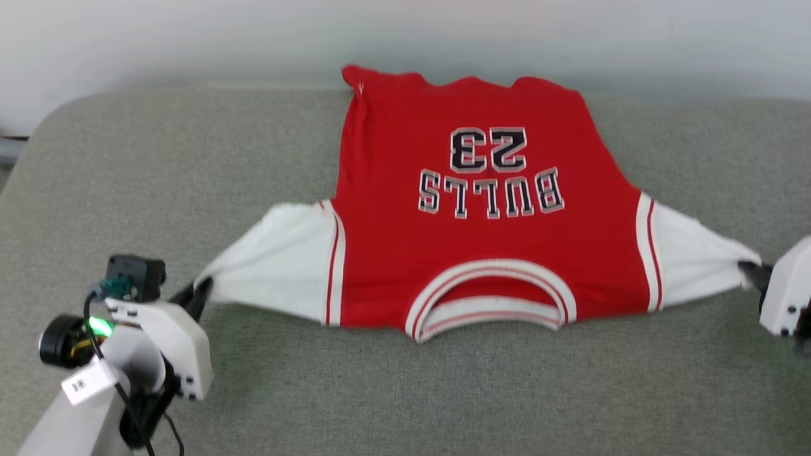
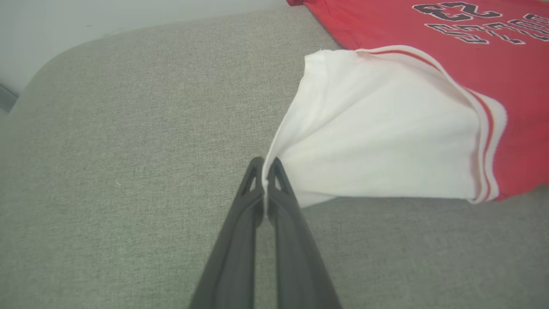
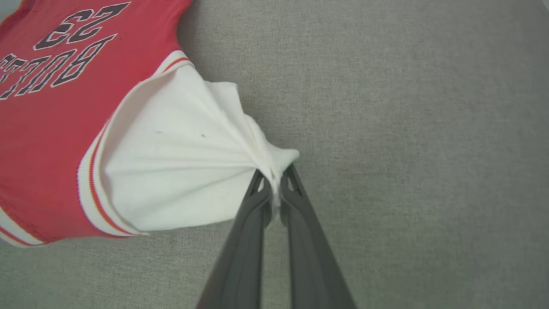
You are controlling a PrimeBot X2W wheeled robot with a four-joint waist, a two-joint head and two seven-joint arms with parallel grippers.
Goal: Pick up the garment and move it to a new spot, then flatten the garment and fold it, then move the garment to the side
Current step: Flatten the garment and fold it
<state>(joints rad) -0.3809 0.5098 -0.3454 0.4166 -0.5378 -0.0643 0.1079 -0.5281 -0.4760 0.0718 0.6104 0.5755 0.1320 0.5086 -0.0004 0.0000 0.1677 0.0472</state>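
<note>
Bright even light, soft shadows, slight blur

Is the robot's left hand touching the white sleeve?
Touching. The left wrist view shows the left hand shut on the white sleeve of the garment, with the sleeve's edge pinched inside it.

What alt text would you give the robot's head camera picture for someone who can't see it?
A red jersey-style T-shirt lies spread on a grey padded surface, "BULLS 23" lettering up, collar nearest the camera. The left gripper is shut on the tip of one white sleeve, the right gripper on the other, both sleeves stretched sideways.
</note>
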